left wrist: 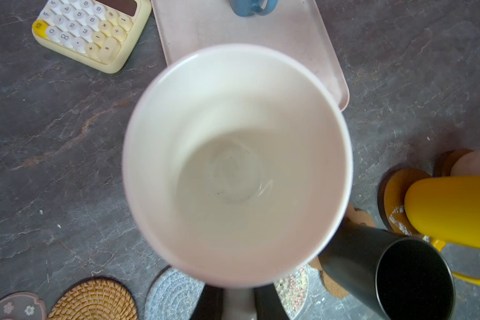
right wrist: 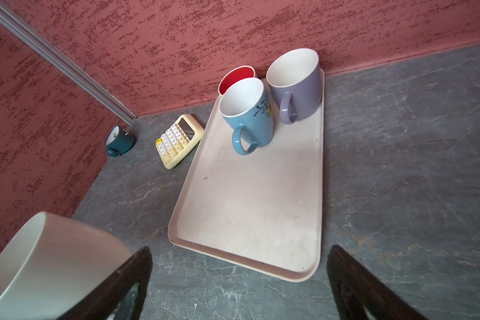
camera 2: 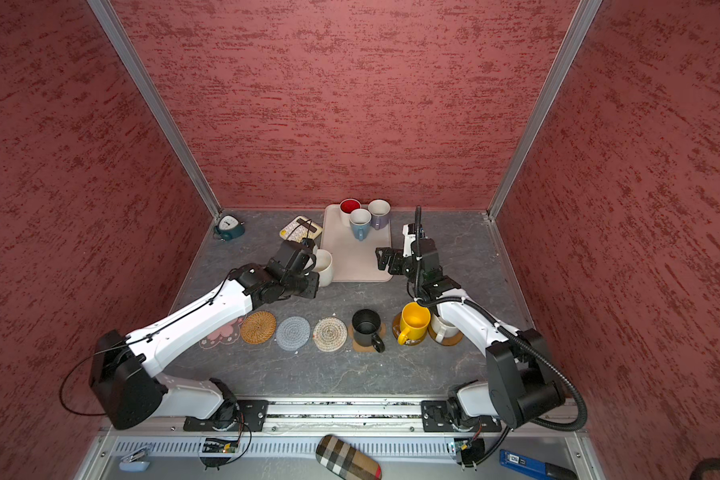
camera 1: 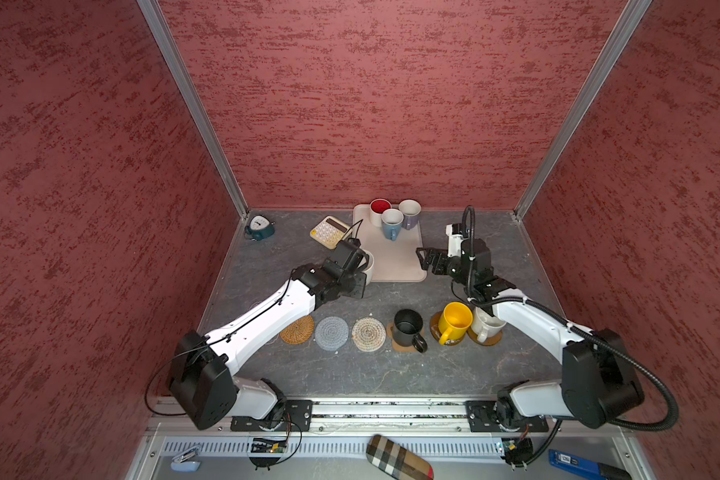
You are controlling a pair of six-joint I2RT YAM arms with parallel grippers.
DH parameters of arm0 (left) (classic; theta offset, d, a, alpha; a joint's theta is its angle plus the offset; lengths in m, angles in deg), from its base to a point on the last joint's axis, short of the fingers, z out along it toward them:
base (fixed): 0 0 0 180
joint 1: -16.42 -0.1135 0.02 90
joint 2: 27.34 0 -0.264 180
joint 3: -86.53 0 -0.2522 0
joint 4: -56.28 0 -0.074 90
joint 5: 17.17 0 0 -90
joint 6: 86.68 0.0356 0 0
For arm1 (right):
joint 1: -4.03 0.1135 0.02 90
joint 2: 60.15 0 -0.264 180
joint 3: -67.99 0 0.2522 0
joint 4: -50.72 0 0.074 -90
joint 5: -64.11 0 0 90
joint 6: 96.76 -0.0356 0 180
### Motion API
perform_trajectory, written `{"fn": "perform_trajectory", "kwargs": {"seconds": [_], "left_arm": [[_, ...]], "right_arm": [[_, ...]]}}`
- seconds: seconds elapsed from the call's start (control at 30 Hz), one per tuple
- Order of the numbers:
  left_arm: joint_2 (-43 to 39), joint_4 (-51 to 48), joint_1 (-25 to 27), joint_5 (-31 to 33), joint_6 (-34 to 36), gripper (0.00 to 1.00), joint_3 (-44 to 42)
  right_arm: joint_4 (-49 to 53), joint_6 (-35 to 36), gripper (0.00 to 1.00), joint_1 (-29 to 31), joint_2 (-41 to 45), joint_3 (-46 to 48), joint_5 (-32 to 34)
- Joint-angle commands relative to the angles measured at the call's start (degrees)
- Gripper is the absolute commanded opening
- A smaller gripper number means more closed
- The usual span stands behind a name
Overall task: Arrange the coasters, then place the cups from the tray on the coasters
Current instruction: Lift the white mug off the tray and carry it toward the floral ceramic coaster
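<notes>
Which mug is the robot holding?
The cream mug in the left gripper, at the tray's near-left corner. The other six stand free: three on the tray, three on coasters.

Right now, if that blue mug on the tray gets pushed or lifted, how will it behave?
The blue mug looks like glazed ceramic: probably rigid, heavyish, breakable. Tall and narrow, it may tip if pushed near the rim. On the smooth tray, a low push would likely slide it.

Both top views: set high above the near edge, looking down over the whole tabletop (camera 1: pixel 350 374) toward the far wall (camera 1: pixel 391 104). Left wrist: close, looking straight down into a white cup (left wrist: pixel 237 166). Right wrist: low, facing the far left corner. All four views share the tray (right wrist: pixel 247 207) and the calculator (right wrist: pixel 178 140).
</notes>
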State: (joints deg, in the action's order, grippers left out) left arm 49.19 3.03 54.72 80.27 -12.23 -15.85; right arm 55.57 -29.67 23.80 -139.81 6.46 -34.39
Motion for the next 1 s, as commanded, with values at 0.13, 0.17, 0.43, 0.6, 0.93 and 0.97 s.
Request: {"fn": "perform_trajectory", "kwargs": {"seconds": [0.13, 0.17, 0.43, 0.6, 0.93, 0.97], "left_arm": [[-10.45, 7.76, 0.72, -3.33, 4.89, 0.00, -7.54], [-11.29, 8.26, 0.71, -4.09, 5.07, 0.00, -8.83], [-15.91, 11.20, 2.80, -3.60, 1.77, 0.00, -17.98], [-17.29, 10.67, 5.71, -0.33, -2.13, 0.00, -20.33], [-17.22, 11.03, 12.29, 6.77, -10.03, 0.00, -22.72], [-16.78, 10.75, 12.87, 7.15, -10.71, 0.00, -22.59]], "right_arm": [[-3.90, 0.98, 0.99, -0.21, -0.63, 0.92, -0.64], [-4.09, 0.86, 0.99, -0.21, -0.89, 0.83, -0.74], [-4.17, 1.04, 0.99, -0.21, -1.19, 0.81, -0.96], [-4.58, 1.03, 0.99, -0.17, -1.70, 0.75, -1.13], [-5.19, 0.77, 0.99, -0.17, -2.96, 0.50, -1.44], [-5.40, 0.77, 0.99, -0.17, -2.98, 0.61, -1.44]]}}
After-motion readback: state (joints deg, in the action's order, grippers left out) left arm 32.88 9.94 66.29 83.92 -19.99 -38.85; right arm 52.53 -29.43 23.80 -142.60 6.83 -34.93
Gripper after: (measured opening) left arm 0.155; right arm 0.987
